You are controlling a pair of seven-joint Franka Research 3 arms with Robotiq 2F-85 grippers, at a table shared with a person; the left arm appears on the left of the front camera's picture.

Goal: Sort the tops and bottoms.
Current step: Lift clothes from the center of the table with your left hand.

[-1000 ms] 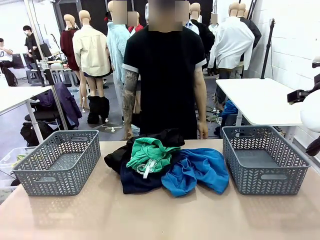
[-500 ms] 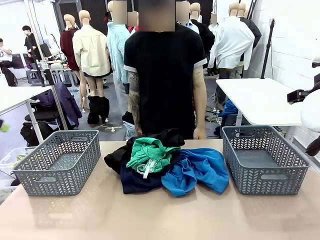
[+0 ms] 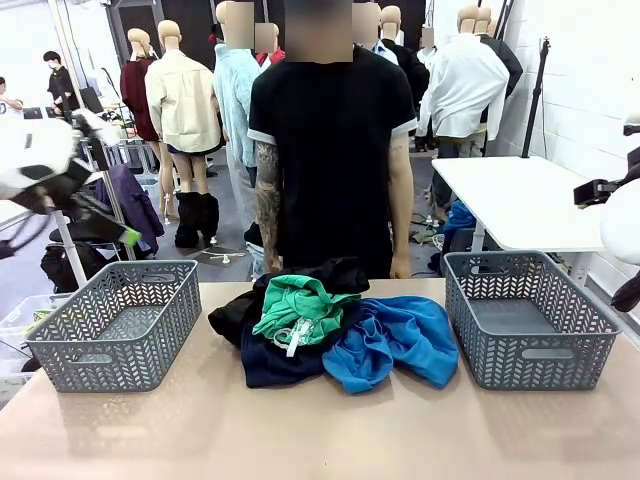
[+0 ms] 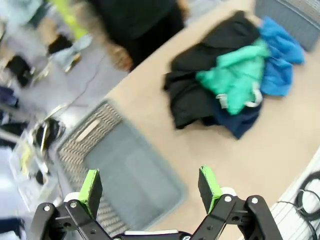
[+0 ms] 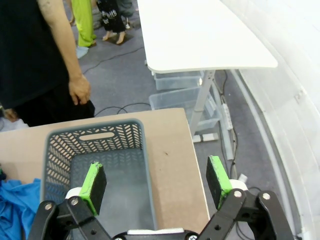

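Pile (image 3: 335, 335) mid-table, between the baskets — both grippers empty, jaws wide open.
On top: green garment (image 3: 300, 303), over black garment (image 3: 235, 318), navy garment (image 3: 275, 365) and bright blue garment (image 3: 395, 340). I'd pinch green at a raised fold and lift straight up so nothing drags. Left gripper (image 4: 148, 180) up by left basket (image 3: 60, 345), right gripper (image 5: 156, 170) above right basket (image 3: 590, 345) — bare table (image 3: 320, 430) in front, person (image 3: 330, 150) close behind.
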